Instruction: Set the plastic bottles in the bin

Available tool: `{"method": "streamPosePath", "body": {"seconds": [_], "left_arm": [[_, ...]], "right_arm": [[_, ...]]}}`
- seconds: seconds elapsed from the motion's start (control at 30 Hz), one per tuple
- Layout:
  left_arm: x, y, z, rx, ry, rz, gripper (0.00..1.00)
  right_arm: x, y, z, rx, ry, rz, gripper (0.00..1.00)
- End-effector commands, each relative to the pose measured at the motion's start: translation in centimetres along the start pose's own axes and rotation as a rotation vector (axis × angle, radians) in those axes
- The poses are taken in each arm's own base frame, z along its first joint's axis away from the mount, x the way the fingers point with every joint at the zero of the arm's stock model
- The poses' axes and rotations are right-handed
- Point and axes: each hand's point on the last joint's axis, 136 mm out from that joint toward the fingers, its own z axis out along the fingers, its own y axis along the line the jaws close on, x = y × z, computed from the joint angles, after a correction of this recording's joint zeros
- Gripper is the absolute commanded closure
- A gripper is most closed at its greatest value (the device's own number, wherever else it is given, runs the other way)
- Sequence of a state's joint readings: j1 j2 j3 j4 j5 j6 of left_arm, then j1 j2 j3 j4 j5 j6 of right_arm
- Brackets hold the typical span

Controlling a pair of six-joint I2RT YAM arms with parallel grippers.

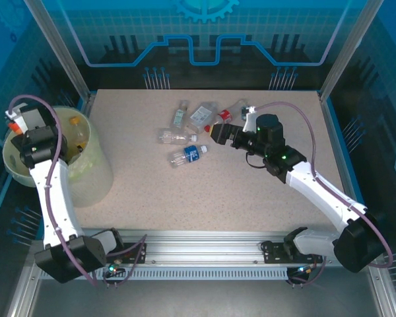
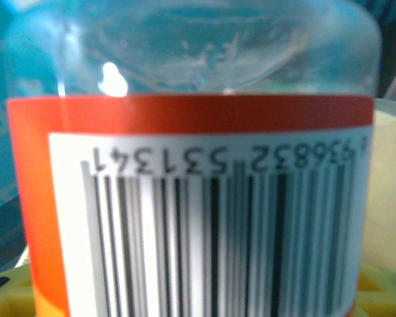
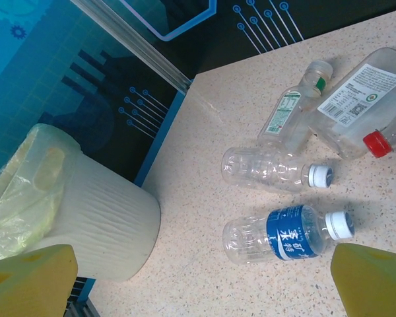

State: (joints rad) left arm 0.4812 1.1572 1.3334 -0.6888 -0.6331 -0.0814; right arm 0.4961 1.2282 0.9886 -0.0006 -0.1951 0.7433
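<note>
An orange-labelled plastic bottle (image 2: 198, 132) with a barcode sits right in front of the left wrist camera. My left gripper (image 2: 198, 300) is shut on it, over the far left rim of the pale yellow-green bin (image 1: 92, 173). Several plastic bottles lie mid-table: a blue-labelled one (image 3: 284, 234), a bare clear one (image 3: 270, 168), a green-labelled one (image 3: 290, 112) and a large red-capped one (image 3: 366, 99). My right gripper (image 3: 204, 290) hangs open above the table to the right of the blue-labelled bottle (image 1: 189, 154). Its yellow fingertips (image 3: 373, 281) hold nothing.
The bin (image 3: 99, 214) is lined with a translucent bag (image 3: 20, 198) and stands at the table's left edge. An orange-topped bottle (image 1: 76, 125) lies inside it. Another bottle (image 1: 241, 107) lies by the right arm's wrist. Blue enclosure walls and metal posts (image 1: 59, 53) ring the table.
</note>
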Motion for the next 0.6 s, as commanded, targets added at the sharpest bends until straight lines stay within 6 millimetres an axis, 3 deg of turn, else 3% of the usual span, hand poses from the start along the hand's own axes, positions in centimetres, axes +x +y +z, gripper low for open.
{"method": "streamPosePath", "body": {"seconds": [0.0, 0.07, 0.3, 0.57], "left_arm": [[-0.1, 2.7, 0.8, -0.110, 0.013, -0.066, 0.44], [0.2, 3.0, 1.2, -0.121, 0.029, -0.062, 0.42], [0.5, 3.9, 1.4, -0.180, 0.071, -0.050, 0.22], [-0.7, 3.1, -0.2, -0.096, 0.053, -0.092, 0.15]], "right_arm": [[-1.0, 0.9, -0.5, -0.025, -0.011, -0.006, 0.00], [-1.1, 0.9, -0.5, -0.023, -0.013, -0.008, 0.00], [-1.0, 0.8, -0.4, -0.018, -0.006, -0.004, 0.00], [-0.7, 0.5, -0.4, -0.007, 0.003, -0.002, 0.00]]}}
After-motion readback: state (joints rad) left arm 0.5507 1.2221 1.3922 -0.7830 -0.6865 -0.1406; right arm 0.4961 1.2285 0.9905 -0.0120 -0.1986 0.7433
